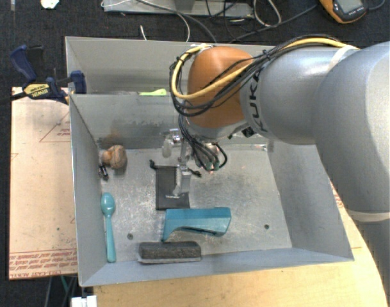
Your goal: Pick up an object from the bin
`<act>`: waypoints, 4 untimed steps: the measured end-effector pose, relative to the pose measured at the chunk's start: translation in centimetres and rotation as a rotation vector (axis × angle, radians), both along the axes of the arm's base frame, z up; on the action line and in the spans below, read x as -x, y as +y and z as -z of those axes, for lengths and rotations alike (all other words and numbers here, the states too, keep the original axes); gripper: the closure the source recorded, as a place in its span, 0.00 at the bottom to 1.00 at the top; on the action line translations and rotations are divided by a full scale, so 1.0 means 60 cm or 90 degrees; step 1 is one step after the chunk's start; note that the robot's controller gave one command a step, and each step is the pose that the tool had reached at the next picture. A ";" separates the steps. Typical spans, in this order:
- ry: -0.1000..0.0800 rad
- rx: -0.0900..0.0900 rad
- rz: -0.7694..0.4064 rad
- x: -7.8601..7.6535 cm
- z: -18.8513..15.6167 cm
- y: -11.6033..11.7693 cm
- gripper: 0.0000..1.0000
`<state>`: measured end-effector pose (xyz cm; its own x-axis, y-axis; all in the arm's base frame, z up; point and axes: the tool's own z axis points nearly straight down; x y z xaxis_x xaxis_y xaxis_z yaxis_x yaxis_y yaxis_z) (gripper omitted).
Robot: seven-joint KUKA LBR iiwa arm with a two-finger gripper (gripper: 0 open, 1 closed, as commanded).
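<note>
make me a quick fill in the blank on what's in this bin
1. The long teal thing by the bin's left wall is a ____.
2. The gripper hangs over a flat black rectangle in the bin's ____.
3. Counting the teal block, teal things in the bin number ____.
Missing words: spoon, middle, two.
</note>
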<state>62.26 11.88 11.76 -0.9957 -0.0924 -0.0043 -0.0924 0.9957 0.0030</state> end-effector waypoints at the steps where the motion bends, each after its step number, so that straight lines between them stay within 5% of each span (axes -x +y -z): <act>1: -0.001 0.000 0.055 0.023 0.047 -0.010 0.00; 2: -0.004 0.003 -0.073 -0.040 0.074 -0.152 1.00; 3: -0.004 0.003 -0.073 -0.040 0.074 -0.152 1.00; 4: 0.001 0.001 -0.082 -0.024 -0.038 -0.137 1.00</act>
